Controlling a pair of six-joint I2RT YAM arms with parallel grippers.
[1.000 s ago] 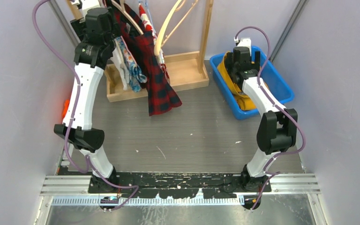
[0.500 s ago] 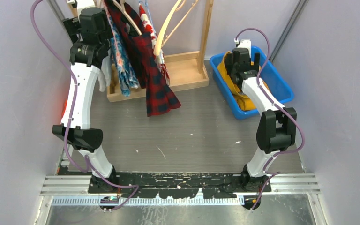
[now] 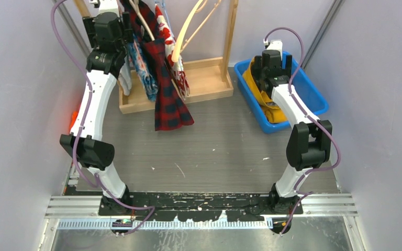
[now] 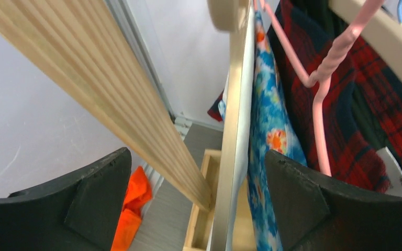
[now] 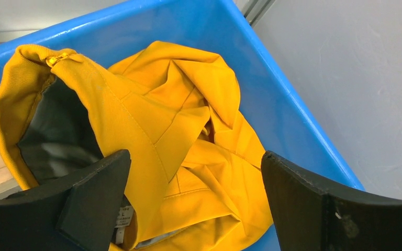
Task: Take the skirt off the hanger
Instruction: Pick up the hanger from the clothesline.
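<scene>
Left tool (image 4: 196,154): jaws stood wide apart and gripped nothing; the tool was raised at the top left corner of the rack (image 3: 209,78).
Gap of left tool: a rack post (image 4: 110,89) and a pale wooden bar (image 4: 233,130) passed between the fingers; contact with either finger could not be told.
Floral garment (image 4: 269,115): hung against the pale bar, just beside one finger of the left tool.
Plaid garment (image 3: 170,104): hung next to the floral garment, on the side away from the post; its hem reached down past the rack base, over the table (image 3: 214,151).
Pink hanger (image 4: 322,120): crossed in front of the plaid garment in the left wrist view.
Skirt: hung on the rack, on its hanger; whether it was the floral or the plaid garment could not be told.
Right tool (image 5: 194,154): jaws stood wide apart and empty, above the bin (image 5: 272,99).
Bin: blue; stood on the table to the right of the rack.
Yellow garment (image 5: 162,120): lay crumpled in the bin, dark lining showing.
Orange item (image 4: 133,204): lay beside the rack base at the left wall; kind could not be told.
</scene>
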